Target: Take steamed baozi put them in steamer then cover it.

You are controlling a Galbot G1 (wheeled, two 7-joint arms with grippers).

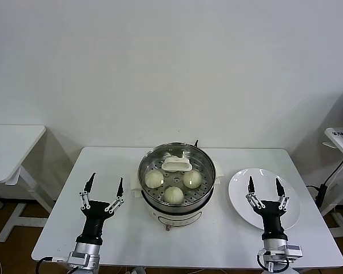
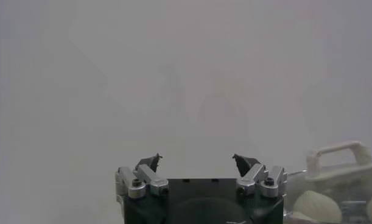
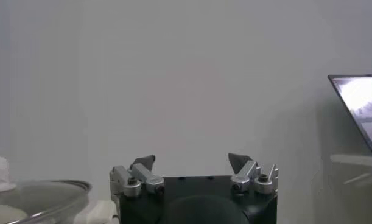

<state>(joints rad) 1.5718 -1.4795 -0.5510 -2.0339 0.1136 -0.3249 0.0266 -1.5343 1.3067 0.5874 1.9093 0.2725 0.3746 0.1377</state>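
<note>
Left gripper over the table's left part, fingers spread wide, holding nothing, touching nothing; well clear of the steamer. Same spread in left wrist view.

Steamer at table centre, glass lid on it, white lid handle toward the back. Three steamed baozi visible through the lid on the perforated tray; a fourth cannot be made out.

White plate to the right of the steamer. Right gripper above the plate, fingers wide apart, empty.

No legible writing or brand marks.
</note>
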